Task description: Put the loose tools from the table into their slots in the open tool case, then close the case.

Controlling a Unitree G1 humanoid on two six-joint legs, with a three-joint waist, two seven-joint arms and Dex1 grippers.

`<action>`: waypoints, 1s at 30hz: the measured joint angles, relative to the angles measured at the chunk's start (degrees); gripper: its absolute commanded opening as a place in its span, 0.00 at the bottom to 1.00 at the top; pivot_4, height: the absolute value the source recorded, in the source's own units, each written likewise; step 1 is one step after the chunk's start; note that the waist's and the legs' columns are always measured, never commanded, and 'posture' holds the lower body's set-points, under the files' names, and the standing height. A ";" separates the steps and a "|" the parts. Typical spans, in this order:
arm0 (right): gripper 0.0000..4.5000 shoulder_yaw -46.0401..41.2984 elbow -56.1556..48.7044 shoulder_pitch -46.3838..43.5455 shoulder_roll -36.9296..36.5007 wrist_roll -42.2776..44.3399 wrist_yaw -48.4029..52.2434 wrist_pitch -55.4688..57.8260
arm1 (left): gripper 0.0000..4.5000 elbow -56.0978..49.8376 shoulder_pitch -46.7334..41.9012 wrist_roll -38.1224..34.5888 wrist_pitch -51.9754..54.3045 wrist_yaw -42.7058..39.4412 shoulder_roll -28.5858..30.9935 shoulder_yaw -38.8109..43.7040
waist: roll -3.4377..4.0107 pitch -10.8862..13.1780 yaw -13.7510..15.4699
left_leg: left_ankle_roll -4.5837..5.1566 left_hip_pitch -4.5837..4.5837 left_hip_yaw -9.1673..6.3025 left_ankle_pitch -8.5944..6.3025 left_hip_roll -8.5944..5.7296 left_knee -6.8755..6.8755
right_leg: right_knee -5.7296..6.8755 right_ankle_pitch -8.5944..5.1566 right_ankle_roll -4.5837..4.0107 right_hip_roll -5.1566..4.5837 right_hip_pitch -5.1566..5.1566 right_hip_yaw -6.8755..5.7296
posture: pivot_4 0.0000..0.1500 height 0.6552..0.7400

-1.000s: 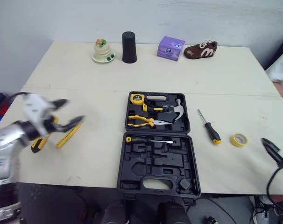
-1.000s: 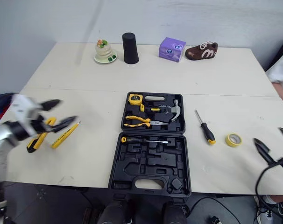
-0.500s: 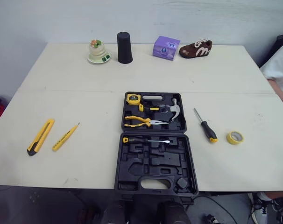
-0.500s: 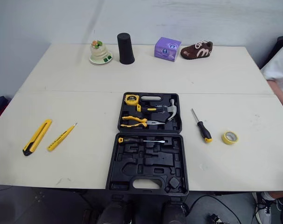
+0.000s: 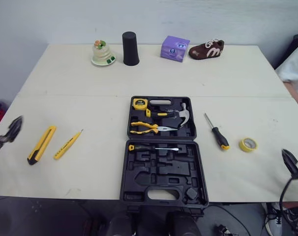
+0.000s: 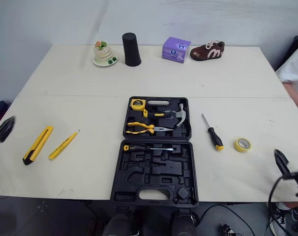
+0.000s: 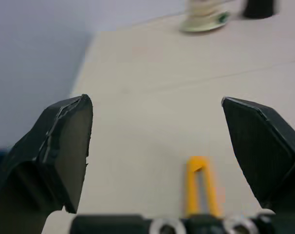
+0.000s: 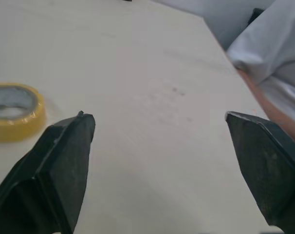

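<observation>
Black plastic tool case [image 5: 161, 173] lies open at frame centre, holding a tape measure [image 5: 140, 103], hammer [image 5: 183, 114], pliers [image 5: 148, 127] and slim screwdriver [image 5: 154, 147]. Utility knife [image 5: 41, 144] and tester pen [image 5: 67, 144] lie at left, loose screwdriver [image 5: 217, 132] and tape roll [image 5: 248, 144] at right. Left gripper [image 7: 155, 126] hangs at the left edge and right gripper [image 8: 159, 141] at the lower right, both with fingers spread apart.
</observation>
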 measured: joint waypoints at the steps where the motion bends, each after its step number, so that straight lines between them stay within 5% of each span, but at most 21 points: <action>1: 1.00 0.26 -3.28 0.25 -0.07 1.00 -0.11 2.54 | 0.98 -1.59 -0.70 -0.87 1.57 -0.93 0.41 -1.40 | 0.00 0.00 0.03 | 0.00 0.00 0.01 0.00 0.00 -0.03 | -0.01 0.00 0.00 0.05 0.00 0.00 | 1.00 1.00; 6: 1.00 7.24 -21.97 -1.72 -6.55 6.44 -2.29 26.77 | 0.98 -15.91 -3.65 -7.03 12.28 -9.03 6.03 -13.40 | 0.02 0.06 -0.24 | 0.11 -0.05 0.18 0.06 -0.01 0.03 | -0.04 0.03 0.05 0.06 -0.07 0.21 | 1.00 1.00; 15: 1.00 13.97 -37.38 -4.85 -11.92 13.35 -4.36 55.25 | 0.98 -31.72 -4.06 -15.98 18.82 -11.41 2.09 -21.38 | 0.03 0.12 0.63 | -0.03 -0.19 0.01 0.13 0.16 0.05 | -0.06 -0.04 -0.08 0.43 -0.15 0.23 | 1.00 1.00; 30: 1.00 23.20 -39.65 -7.94 -6.92 3.21 -10.85 59.84 | 0.98 -38.32 -5.92 -17.78 22.01 -6.45 -0.04 -26.39 | 0.00 0.12 1.87 | 0.12 -0.70 -0.16 0.23 -0.01 0.45 | -0.08 0.02 0.01 0.58 -0.41 0.09 | 1.00 1.00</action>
